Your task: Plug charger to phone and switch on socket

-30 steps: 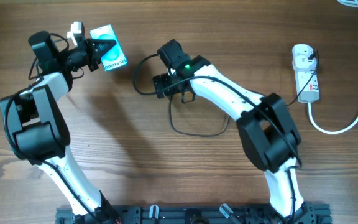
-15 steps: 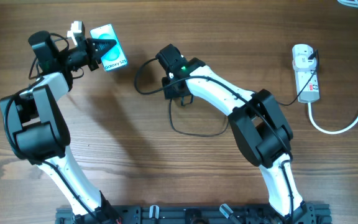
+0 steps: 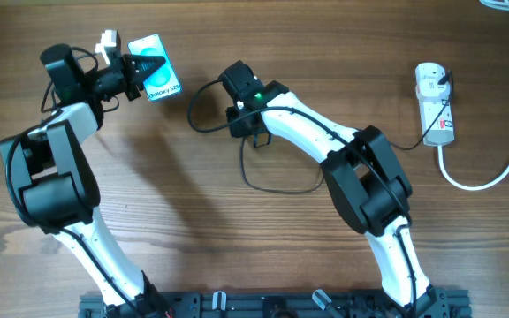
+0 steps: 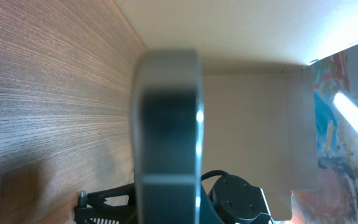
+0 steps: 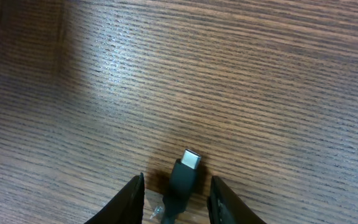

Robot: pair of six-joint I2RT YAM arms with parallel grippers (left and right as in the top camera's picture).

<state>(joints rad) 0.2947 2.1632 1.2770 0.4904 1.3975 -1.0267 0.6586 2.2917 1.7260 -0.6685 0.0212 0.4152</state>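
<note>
The phone (image 3: 157,81), with its turquoise screen, is held off the table at the top left, and my left gripper (image 3: 145,67) is shut on its near end. The left wrist view shows it as a blurred dark slab (image 4: 166,124) seen edge-on. The charger (image 3: 263,185) is a thin black cable looping over the middle of the table. Its connector tip (image 5: 185,169) lies flat on the wood between the fingers of my right gripper (image 5: 176,194). A gap shows on each side of the plug, so the jaws are open around it. The socket (image 3: 435,104) lies at the far right.
A thick white cord (image 3: 493,172) curls from the socket past the table's right edge. The black cable runs from the loop towards the socket. Bare wood lies between the phone and the right gripper.
My right gripper's jaws have narrowed around the connector tip, and its wrist has moved slightly down. The left arm and the phone have not moved.
</note>
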